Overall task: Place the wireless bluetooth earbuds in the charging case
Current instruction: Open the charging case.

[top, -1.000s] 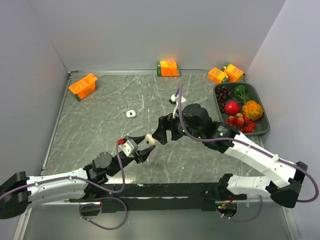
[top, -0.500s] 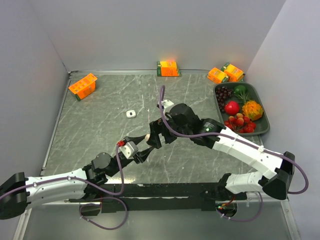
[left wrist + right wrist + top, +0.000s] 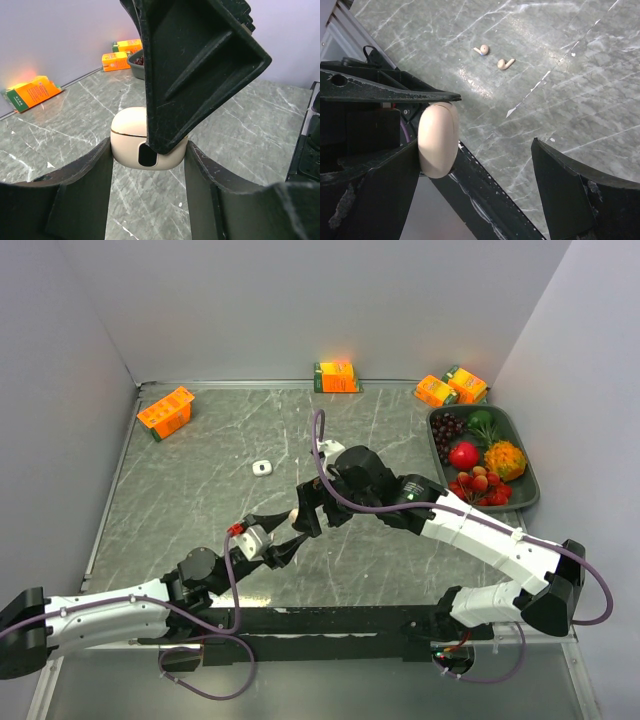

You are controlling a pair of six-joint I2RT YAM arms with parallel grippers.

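From above, our left claw is closed on the small rounded beige plastic charging case, and our right claw reaches in from the other side, its tips right at the case. In the left wrist view the case sits pinched between the two black fingers of the left claw, with one right finger laid over its front and the lid seam showing near the top. We judge the step to be prising the lid open, so we should hold firm and push along the seam, not across the grip. In the right wrist view the right claw gapes wide and holds nothing. Its one finger touches the case, and the two tiny pale stemmed plastic earbuds lie beyond it on the grey marbled table, close together but apart.
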